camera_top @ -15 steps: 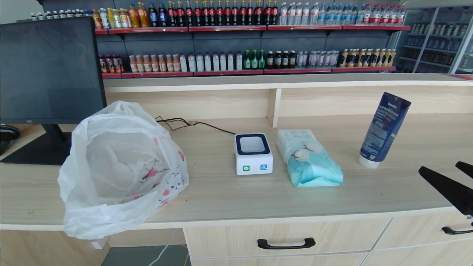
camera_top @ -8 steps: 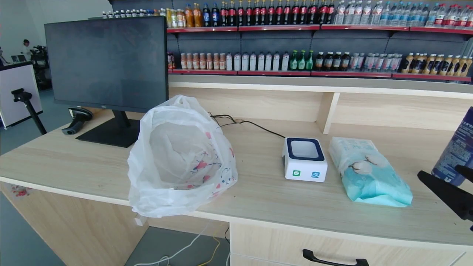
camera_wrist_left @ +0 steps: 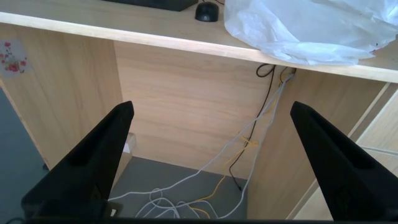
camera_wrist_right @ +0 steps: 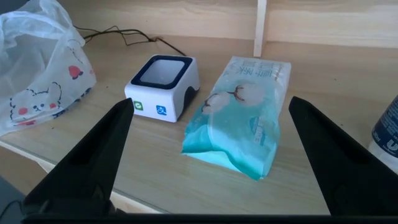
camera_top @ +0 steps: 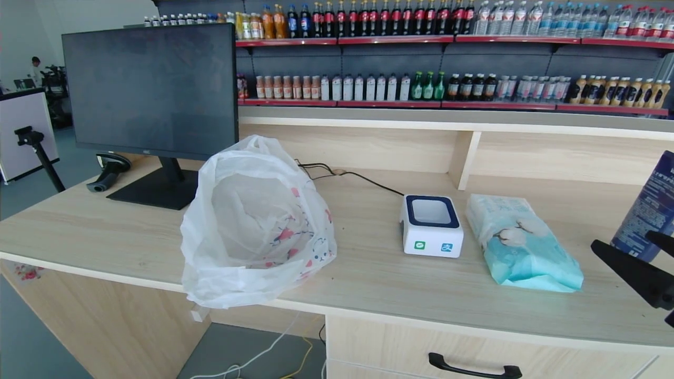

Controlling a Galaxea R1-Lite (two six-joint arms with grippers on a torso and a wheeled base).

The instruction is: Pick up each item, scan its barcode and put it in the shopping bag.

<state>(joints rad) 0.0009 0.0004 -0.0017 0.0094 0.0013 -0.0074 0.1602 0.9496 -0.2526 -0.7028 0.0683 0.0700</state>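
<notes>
While the camera swung, teal plastic tissue pack (camera_top: 521, 247) stayed unpicked beside white cube scanner (camera_top: 433, 225); right tool (camera_top: 620, 238) gapes empty.

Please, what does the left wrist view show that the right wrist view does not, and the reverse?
Left wrist view: the open left pincer facing the counter's wooden side panel, with loose cables on the floor beneath.
Right wrist view: the open right pincer over the counter top, with the white scanner, the teal tissue pack beside it, and a blue tube.
Both: the shopping bag and the counter.
</notes>
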